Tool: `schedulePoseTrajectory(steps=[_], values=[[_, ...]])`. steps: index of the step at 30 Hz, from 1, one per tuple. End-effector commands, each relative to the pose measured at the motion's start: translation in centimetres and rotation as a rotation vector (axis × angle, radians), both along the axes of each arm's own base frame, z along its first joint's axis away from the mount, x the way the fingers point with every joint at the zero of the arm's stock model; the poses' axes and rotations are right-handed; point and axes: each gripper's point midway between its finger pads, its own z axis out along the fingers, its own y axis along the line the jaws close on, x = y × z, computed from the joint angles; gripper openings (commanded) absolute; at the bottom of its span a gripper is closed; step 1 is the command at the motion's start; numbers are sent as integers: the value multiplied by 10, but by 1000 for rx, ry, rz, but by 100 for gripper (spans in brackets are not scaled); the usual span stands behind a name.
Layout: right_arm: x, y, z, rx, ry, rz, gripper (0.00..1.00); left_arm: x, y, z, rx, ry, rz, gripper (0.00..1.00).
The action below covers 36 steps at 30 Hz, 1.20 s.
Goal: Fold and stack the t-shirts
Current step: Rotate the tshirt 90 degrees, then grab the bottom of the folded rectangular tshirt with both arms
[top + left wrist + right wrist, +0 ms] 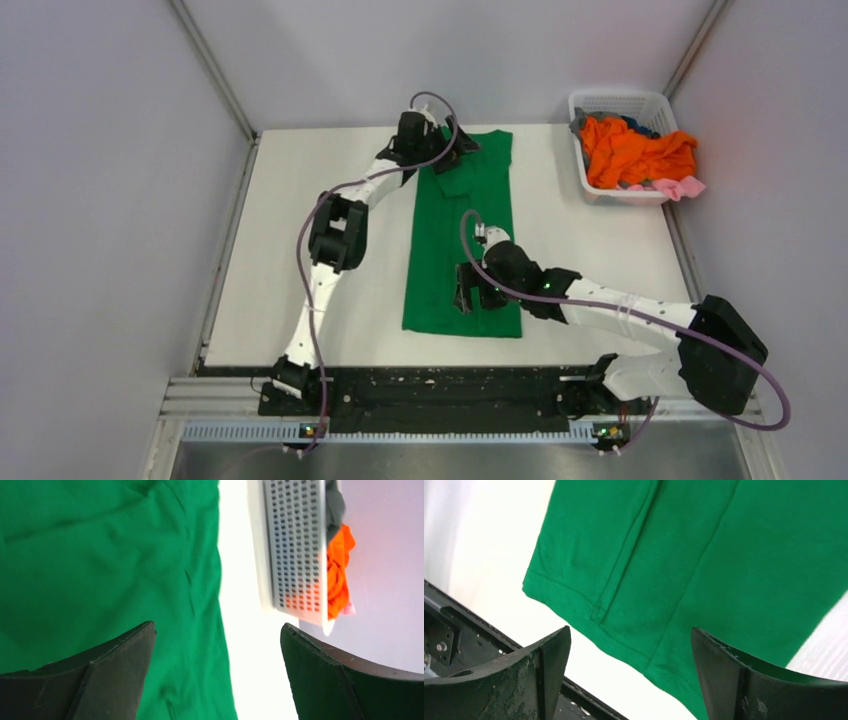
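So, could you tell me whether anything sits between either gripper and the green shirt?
Nothing visible does. The left gripper and right gripper are both open over the green shirt, with only its cloth and the table showing beneath them. The basket stands off to the side.

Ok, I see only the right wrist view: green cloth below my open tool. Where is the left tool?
Observer: The left tool is over the far end of the green shirt, and it is open.
Operator: Where are the other shirts?
Observer: An orange shirt lies in the basket at the far right corner.
Operator: Does the basket hold only that one?
Observer: No, pink cloth hangs over its near rim.
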Motion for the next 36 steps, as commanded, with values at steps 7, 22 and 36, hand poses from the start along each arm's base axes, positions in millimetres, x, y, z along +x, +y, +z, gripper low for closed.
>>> schedulePoseTrajectory(steps=[7,22,36], values=[[-16,-10,-16,-175,50,-84,56,-148,96,140,357,-145,159,99],[-24,-20,-52,-314,89,-119,38,-370,167,-16,488,243,154,99],[-27,-17,-23,-238,72,-125,14,-416,166,-59,505,360,100,97]])
